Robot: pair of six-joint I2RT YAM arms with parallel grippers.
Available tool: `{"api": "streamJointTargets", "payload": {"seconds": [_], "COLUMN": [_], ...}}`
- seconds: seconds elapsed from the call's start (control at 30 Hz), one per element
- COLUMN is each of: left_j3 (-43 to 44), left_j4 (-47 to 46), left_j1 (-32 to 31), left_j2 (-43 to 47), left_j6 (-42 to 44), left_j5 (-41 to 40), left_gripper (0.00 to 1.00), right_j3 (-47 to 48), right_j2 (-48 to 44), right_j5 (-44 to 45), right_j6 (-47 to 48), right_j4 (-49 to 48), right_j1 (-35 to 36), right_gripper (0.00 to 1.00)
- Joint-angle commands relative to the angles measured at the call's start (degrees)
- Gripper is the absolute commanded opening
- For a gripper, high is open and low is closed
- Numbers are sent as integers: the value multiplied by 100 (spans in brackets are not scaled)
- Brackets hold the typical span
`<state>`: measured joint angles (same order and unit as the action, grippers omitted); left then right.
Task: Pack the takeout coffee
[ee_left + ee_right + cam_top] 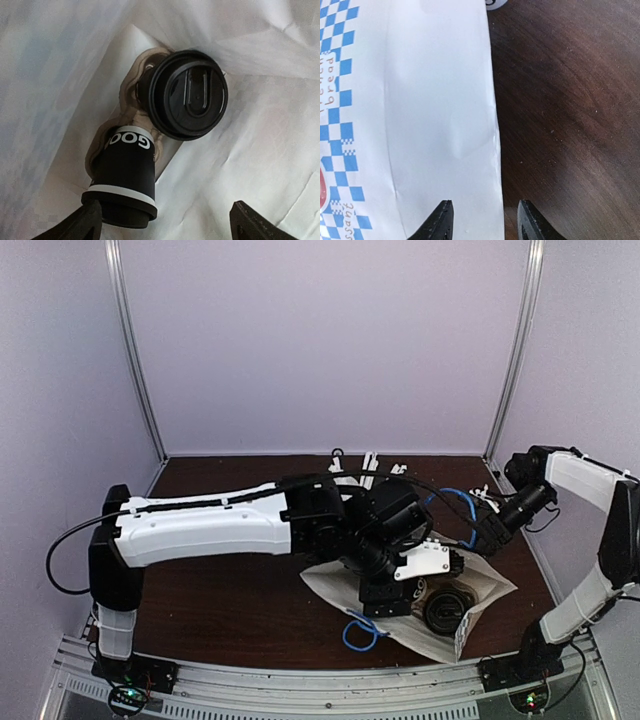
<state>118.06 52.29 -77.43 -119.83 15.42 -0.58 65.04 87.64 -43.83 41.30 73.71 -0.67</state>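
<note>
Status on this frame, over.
Left hand open beside the near cup. Right hand part open astride the bag edge. Both lidded cups inside bag: far cup lid-up, near cup leaning. Nothing blocking.

Three pale lilac panels enclose your booth: the back wall (320, 340) across the top of the frame, the left wall (60, 390) and the right wall (590, 360) at the sides. A left upright (135, 350) and a right upright (515, 350), both metal, mark the rear corners. The table (230, 600), dark brown wood grain, fills the lower middle. A ribbed metal rail (320, 695) runs along the bottom edge. Light is soft and even.
</note>
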Motion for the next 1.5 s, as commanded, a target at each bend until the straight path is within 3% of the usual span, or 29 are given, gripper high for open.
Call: {"api": "streamJointTargets", "payload": {"seconds": [0.0,0.33,0.57,1.1,1.47], "left_j3": [-251,-120,1051,779,897], "left_j4": [-580,-354,901,548,410], "left_j1": [-93,-86,172,366,378], "left_j2": [241,56,-506,-1029,-1458], "left_j6": [193,80,-481,184,619], "left_j5": [-615,-925,-676,-931,-1710], "left_gripper": [93,93,94,98,97], "right_j3": [-156,-108,154,-62,-181], "right_j2": [-597,-387,-475,-620,-577], "right_j5": [-78,-88,-47,-213,-329], "right_j6": [245,219,537,755,778], "right_j4": [-15,14,326,337,304], "right_j1": [66,67,67,67,67], "right_gripper": [48,49,51,53,53]}}
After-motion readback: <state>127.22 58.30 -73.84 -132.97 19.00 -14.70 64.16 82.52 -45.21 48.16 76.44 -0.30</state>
